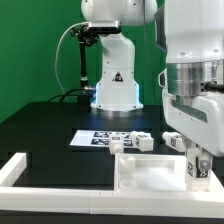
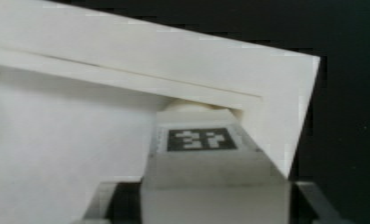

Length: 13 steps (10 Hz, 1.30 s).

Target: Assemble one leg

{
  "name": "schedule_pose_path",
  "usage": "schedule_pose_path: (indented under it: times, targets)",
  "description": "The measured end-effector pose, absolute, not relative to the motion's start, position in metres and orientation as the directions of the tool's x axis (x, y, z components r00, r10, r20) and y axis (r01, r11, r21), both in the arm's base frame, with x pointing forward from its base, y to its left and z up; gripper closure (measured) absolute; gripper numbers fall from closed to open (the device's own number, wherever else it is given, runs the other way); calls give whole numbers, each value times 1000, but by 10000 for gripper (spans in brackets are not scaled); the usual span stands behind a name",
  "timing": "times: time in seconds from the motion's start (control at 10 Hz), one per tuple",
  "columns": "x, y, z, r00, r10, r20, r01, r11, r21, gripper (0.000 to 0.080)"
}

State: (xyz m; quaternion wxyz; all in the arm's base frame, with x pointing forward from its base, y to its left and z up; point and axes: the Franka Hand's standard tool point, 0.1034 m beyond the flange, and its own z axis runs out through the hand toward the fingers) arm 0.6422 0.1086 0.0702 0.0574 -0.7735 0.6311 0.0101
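The gripper (image 1: 199, 170) is clamped on the leg (image 2: 203, 165), which stands upright with its long axis pointing straight down at the tabletop's (image 2: 93, 110) corner, directly beneath it.

A: Exterior view: gripper (image 1: 201, 160) cut off by the right edge; finger gap could not be read. Arm's upper part ran off the top.

B: Wrist view: leg (image 2: 203, 165) cut off at the bottom edge; its far end was hidden against the tabletop panel (image 2: 93, 120).
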Motion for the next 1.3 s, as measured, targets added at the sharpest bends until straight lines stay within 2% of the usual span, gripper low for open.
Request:
schedule_pose_path:
  times: [0.1, 0.2, 0.3, 0.4, 0.5, 0.7, 0.9, 1.0, 1.1, 1.3]
  targets:
    - [642, 109, 70, 299, -952, -74, -953, -293, -80, 489]
    - [642, 108, 70, 445, -894, -57, -894, -439, -88, 312]
    - [645, 104, 72, 574, -818, -41, -817, -568, -101, 181]
    - [646, 104, 73, 727, -687, -19, -684, -721, -108, 159]
    - [644, 106, 72, 822, -570, -9, -567, -816, -108, 159]
    - [645, 104, 72, 867, -499, 0, -496, -862, -107, 151]
    - [644, 104, 72, 942, -334, 22, -330, -938, -100, 151]
    - [644, 108, 74, 988, -143, 52, -140, -988, -64, 151]
    - [644, 109, 75, 997, -51, 61, -48, -997, -52, 151]
    - [644, 107, 74, 994, -89, 58, -86, -995, -53, 181]
